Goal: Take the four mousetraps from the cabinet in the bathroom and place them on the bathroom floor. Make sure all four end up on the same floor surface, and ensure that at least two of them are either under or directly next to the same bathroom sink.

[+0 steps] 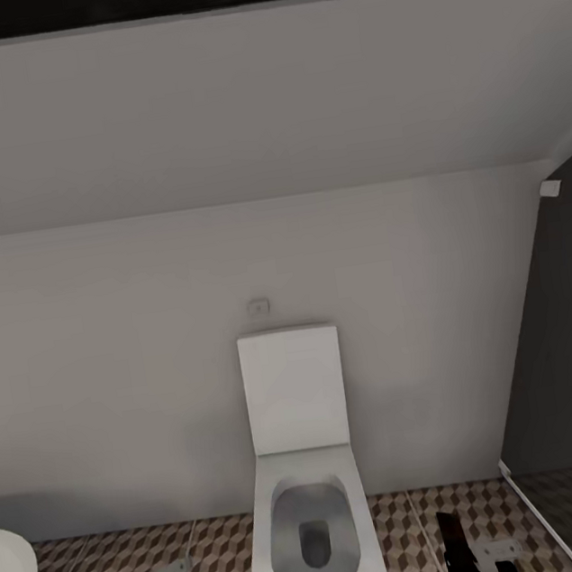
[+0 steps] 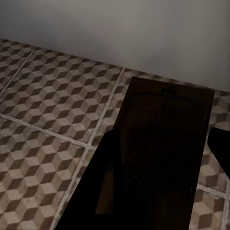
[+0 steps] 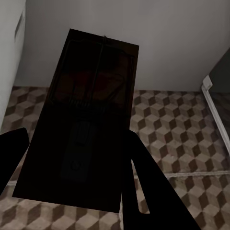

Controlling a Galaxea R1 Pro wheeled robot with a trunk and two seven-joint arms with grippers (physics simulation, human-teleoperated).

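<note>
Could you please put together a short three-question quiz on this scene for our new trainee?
1. True or false: the toilet has its lid raised.
2. What does the left gripper carry: A) a sponge, B) a mousetrap, C) a tap?
3. Fill in: the mousetrap in the right gripper is held above the patterned ____.

Key:
1. True; the lid stands against the wall.
2. B; a dark board with thin wire parts.
3. Floor; the second mousetrap hangs over the cube-pattern tiles.
</note>
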